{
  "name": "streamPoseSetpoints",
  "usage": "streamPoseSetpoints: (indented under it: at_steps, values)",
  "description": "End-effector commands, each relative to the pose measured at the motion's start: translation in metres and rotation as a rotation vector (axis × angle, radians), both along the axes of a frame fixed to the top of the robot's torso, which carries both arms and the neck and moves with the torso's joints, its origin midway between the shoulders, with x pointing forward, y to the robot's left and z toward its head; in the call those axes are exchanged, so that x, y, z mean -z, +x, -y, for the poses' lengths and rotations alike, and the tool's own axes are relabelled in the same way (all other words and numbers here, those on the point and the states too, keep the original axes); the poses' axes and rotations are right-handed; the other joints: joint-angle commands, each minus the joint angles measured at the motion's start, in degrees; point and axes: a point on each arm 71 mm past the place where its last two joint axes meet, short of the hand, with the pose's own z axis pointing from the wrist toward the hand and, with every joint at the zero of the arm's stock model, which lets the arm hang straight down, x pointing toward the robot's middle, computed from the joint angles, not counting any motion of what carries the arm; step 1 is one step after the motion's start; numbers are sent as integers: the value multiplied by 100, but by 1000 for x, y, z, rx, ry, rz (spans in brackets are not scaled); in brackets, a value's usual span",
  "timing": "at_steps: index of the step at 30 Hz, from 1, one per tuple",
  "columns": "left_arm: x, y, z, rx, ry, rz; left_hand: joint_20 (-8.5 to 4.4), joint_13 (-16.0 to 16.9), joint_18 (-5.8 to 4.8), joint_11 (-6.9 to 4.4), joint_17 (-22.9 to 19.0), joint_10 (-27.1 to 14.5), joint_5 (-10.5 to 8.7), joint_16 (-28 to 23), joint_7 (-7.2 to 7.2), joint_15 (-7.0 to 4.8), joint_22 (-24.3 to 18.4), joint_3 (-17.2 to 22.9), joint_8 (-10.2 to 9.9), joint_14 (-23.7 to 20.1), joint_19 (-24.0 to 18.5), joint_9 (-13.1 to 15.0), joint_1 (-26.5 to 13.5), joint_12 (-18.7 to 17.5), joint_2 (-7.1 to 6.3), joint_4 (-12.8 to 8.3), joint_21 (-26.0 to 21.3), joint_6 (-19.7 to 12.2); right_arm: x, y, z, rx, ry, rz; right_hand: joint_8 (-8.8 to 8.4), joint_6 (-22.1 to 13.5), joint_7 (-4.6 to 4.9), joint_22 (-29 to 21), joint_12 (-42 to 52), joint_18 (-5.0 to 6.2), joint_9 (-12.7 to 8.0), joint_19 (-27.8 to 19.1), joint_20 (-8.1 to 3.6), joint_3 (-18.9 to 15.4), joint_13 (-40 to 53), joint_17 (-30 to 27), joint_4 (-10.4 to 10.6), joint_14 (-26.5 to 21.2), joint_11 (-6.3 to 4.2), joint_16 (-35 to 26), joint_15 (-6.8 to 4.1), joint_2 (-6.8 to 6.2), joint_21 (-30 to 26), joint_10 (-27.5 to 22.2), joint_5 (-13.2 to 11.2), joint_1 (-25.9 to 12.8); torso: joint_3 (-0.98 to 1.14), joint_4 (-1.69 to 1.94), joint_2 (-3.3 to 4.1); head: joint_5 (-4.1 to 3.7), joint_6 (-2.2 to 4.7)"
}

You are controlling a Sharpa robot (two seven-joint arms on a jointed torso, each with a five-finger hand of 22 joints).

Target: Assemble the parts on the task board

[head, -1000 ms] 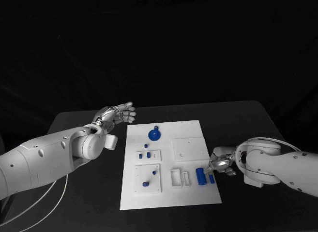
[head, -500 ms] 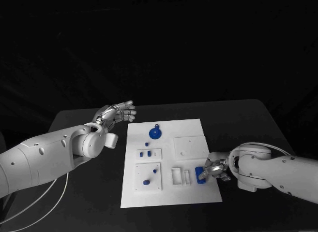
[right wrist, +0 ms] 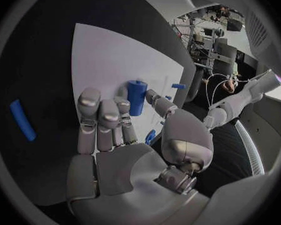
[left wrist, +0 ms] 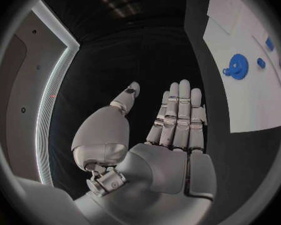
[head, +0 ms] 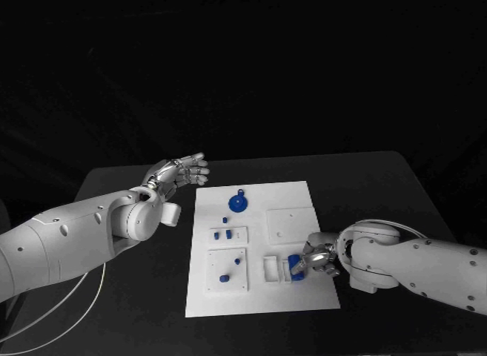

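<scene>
1. Right hand [head: 319, 259] pinches a small blue cylinder [right wrist: 137, 97] over the task board [head: 291, 200], around 5 o'clock of its middle.
2. Looks light, rigid, probably slick plastic; grab mid-body.
3. Left hand [head: 179, 172] hangs spread, holding nothing, at the board's 10 o'clock.

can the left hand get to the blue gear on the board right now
Probably yes. The left hand hovers open over the black table just beyond the task board's far left corner, and the blue gear lies nearby on the board's far part with nothing between them. The right hand is busy at the near side.
</scene>
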Motion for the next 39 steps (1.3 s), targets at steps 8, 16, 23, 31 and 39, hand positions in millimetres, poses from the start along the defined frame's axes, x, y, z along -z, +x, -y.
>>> streamPoseSetpoints:
  at_steps: [8,16,23,31,39]
  values:
    - [-1,0,2,15,-15,2,23,-10,75,0,12,-37,-25,-34,-5,19,10,-14,0,32,-10,-8,-49,-16,5,26,-24,-43,10,-1,-6,17,21,16,-86,-83,20,105,-54,427,-803,-68,6,-212,44,32,-66,-14,-2,-66,10,55,45,-36,-8,-287,-1,-3,0,31,-17]
    - [-1,0,3,20,-16,-1,24,-12,75,1,16,-40,-23,-38,-3,19,11,-14,-2,31,-11,-10,-52,-16,6,27,-26,-47,12,-1,-12,10,33,15,-83,-54,14,105,-70,427,-778,-77,2,-224,57,45,-150,-9,-7,-84,7,100,51,-34,-8,-266,-5,-3,-1,40,-7]
    - [-1,0,3,20,-16,-2,25,-13,75,2,21,-42,-22,-42,-1,20,12,-13,-4,31,-11,-13,-56,-16,9,29,-29,-54,11,-1,-10,23,43,31,-54,40,-12,104,-85,427,-741,-80,2,-84,70,62,-246,3,-31,-101,-14,290,62,-9,-8,-132,-7,-2,-2,45,-4]
    - [-1,0,2,20,-15,-3,25,-14,76,3,27,-44,-18,-47,1,20,14,-9,-4,33,-11,-16,-62,-16,24,37,-31,-58,5,-8,-8,60,89,23,-37,116,-34,103,-98,427,-719,-73,17,-29,78,76,-262,14,-51,-111,-32,306,76,21,-9,-146,-6,-5,-3,71,-8]
    - [0,0,3,25,-17,-5,26,-14,76,3,31,-44,-14,-51,1,20,16,-7,-2,33,-11,-16,-65,-15,28,40,-33,-57,-8,-10,-19,63,147,21,-40,153,-45,101,-112,427,-708,-65,29,-27,83,90,-244,24,-62,-117,-42,298,87,44,-9,-216,-8,0,-2,67,-1]
